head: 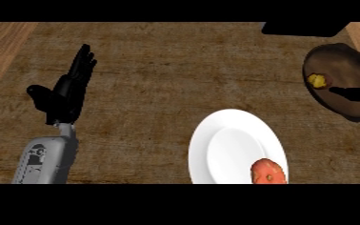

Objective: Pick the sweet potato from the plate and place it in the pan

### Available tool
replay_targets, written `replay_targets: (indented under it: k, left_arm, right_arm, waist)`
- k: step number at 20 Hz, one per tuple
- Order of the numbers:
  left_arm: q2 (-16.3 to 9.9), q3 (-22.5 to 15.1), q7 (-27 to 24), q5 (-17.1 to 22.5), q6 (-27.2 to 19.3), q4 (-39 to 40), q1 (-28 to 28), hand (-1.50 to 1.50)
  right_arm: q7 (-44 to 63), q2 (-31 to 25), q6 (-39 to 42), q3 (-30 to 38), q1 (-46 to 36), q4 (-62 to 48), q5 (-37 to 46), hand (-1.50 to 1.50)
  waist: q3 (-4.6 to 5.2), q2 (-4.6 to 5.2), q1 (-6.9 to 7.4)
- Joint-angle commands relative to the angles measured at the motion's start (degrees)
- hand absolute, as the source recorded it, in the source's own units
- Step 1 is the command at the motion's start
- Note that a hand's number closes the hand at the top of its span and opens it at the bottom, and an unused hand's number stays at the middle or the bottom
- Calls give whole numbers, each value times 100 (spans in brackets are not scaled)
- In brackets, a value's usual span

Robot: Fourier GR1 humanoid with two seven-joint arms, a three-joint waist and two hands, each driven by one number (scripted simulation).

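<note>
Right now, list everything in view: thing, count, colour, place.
counter: one, brown wood grain, fills the view
plate: one, white, lower centre-right
sweet potato: one, orange, on the plate's lower right part
pan: one, dark brown, at the right edge
small item: one, yellow, inside the pan; what it is cannot be told
black object: one, top right, cut off by the edge
left robot hand: one, black on a grey forearm, at the left, open, fingers up, resting
right robot hand: partly in view, a black fingertip over the pan at the right edge
</note>
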State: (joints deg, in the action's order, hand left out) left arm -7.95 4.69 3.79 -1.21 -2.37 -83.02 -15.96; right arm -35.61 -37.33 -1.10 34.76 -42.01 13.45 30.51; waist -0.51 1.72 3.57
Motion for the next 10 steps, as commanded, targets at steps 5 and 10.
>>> replay_targets:
  k: [5,10]
  left_arm:
    - [-221,155,187,43,48,-100,-48,0]
    - [-108,181,-4,13,-60,-30,162,0]
  right_arm:
    - [-730,-531,1573,767,363,-403,-875,-150]
    - [-1632,-1040,3169,759,1288,-372,-1025,-150]
  waist:
    - [10,-74,-170]
    - [32,-146,-359]
